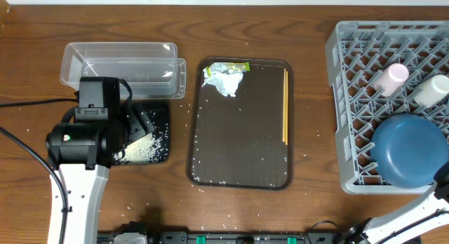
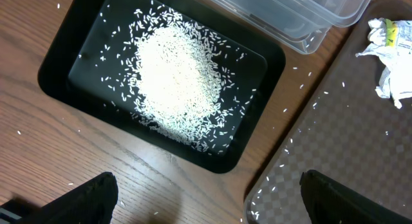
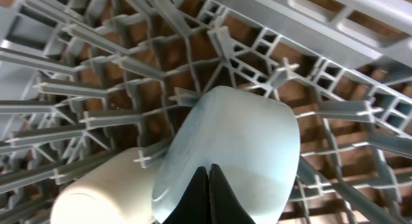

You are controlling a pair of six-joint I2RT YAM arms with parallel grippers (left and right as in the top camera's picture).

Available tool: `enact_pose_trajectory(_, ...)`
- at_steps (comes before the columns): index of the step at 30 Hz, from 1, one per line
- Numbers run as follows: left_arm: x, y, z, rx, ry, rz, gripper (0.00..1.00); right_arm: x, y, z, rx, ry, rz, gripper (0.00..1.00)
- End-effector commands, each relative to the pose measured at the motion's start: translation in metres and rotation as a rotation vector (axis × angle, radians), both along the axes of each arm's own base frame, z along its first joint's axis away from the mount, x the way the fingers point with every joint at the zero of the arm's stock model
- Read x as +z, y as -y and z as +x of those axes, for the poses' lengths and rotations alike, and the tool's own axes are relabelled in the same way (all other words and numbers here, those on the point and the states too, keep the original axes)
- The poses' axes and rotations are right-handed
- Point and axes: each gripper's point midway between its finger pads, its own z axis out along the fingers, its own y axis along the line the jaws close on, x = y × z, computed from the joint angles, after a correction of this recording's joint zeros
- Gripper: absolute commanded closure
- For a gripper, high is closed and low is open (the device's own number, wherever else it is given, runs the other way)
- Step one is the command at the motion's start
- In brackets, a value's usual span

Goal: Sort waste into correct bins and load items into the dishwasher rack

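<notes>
My left gripper [image 2: 209, 201] is open and empty, hovering over the black tray [image 2: 58, 76]; overhead it shows as [image 1: 139, 123]. A heap of white rice [image 2: 174, 76] lies in the black tray. The clear tub [image 1: 119, 62] stands behind it. The crumpled tissue [image 1: 226, 81], the green-yellow wrapper [image 1: 230, 66] and the chopsticks [image 1: 285, 107] lie on the brown tray. The grey rack [image 1: 344, 97] holds the pink cup [image 1: 391, 77], white cup [image 1: 431, 90] and blue dish [image 1: 410, 151]. My right gripper [image 3: 209, 169] is shut, its tips against the light-blue bowl [image 3: 244, 134] in the rack.
The brown serving tray [image 1: 242, 153] sits mid-table with stray rice grains along its edges. More grains lie on the wood around the black tray [image 2: 38, 130]. My right arm [image 1: 414, 212] reaches in from the bottom right; its gripper is out of the overhead view.
</notes>
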Motion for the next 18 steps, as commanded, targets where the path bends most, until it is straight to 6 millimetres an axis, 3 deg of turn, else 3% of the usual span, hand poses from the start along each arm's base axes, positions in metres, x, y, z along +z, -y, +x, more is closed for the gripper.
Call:
enact_pose_trajectory(1,0.003,-0.002,0.000,0.006,0.005,0.005,0.07,-0.016,-0.011,0.006,0.023,0.014,0.062,0.99)
enact_pose_trajectory(5,0.003,-0.002,0.000,0.006,0.006,0.005,0.07,-0.011,-0.014,0.018,0.055,0.075,0.078,0.99)
enact_pose_trajectory(18,0.003,-0.002,0.000,0.006,0.005,0.006,0.07,-0.005,-0.019,0.031,0.068,0.142,0.107,0.98)
